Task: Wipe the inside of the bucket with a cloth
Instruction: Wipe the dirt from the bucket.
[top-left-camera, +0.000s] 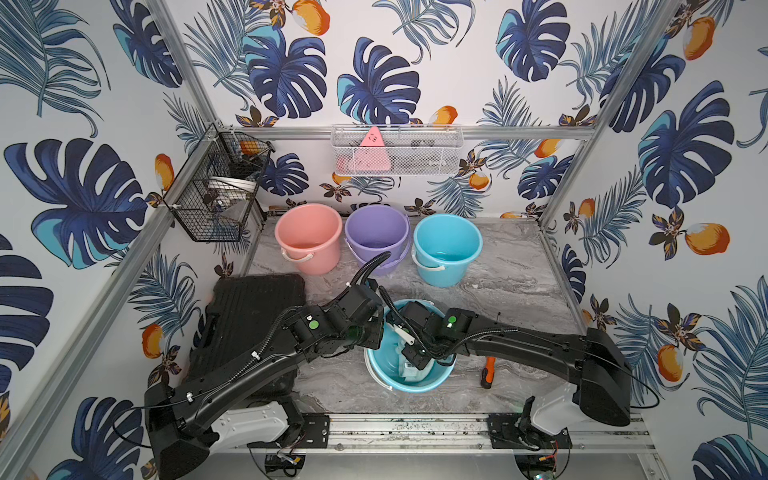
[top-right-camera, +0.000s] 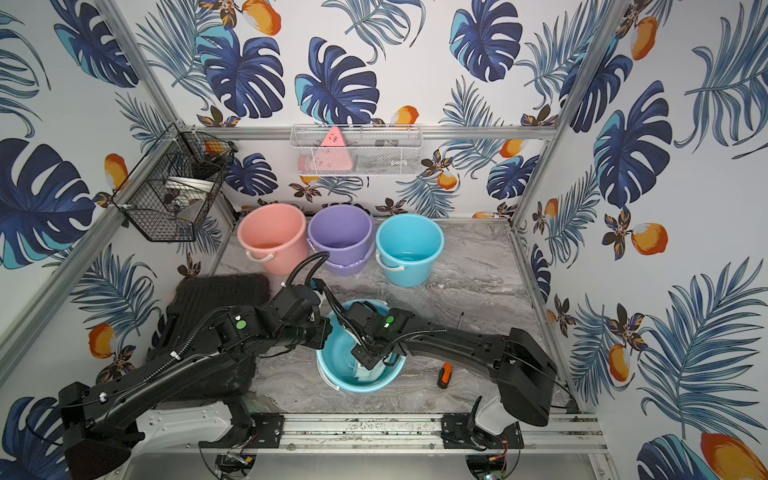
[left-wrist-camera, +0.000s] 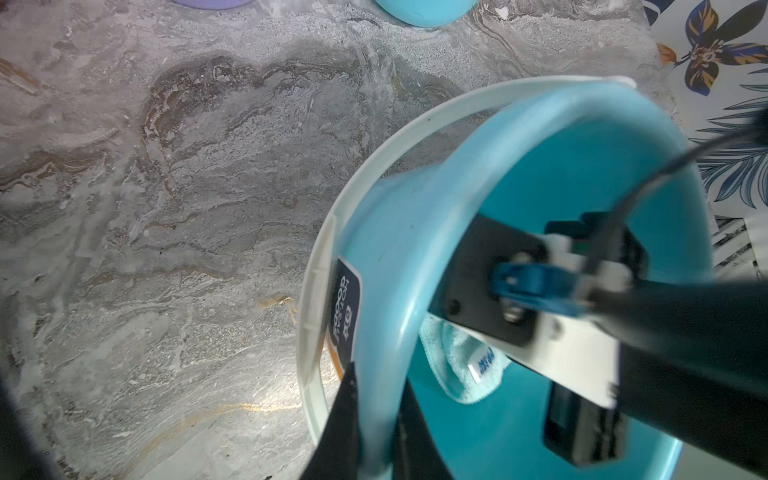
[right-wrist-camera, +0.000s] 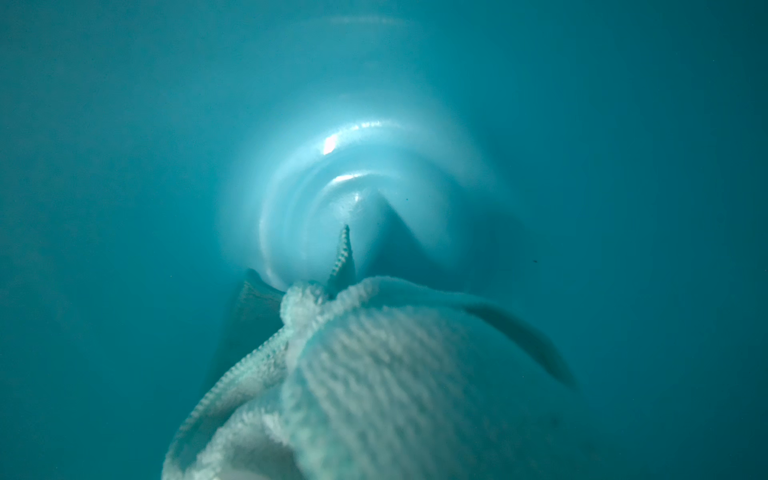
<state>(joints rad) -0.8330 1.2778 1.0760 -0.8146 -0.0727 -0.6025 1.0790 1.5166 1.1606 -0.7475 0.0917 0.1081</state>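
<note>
Bucket (top-left-camera: 419, 385) sits near the middle of the front edge of the tabletop (top-left-camera: 511, 291) in both top views, our right hand (top-left-camera: 415, 359) down inside. Left wrist: our left hand (left-wrist-camera: 380, 376) pinches the rim, so we brace firmly. Right wrist: the cloth (right-wrist-camera: 374, 374) bunches from the closed right hand near the bucket's floor; we should press down and sweep wall to wall.
</note>
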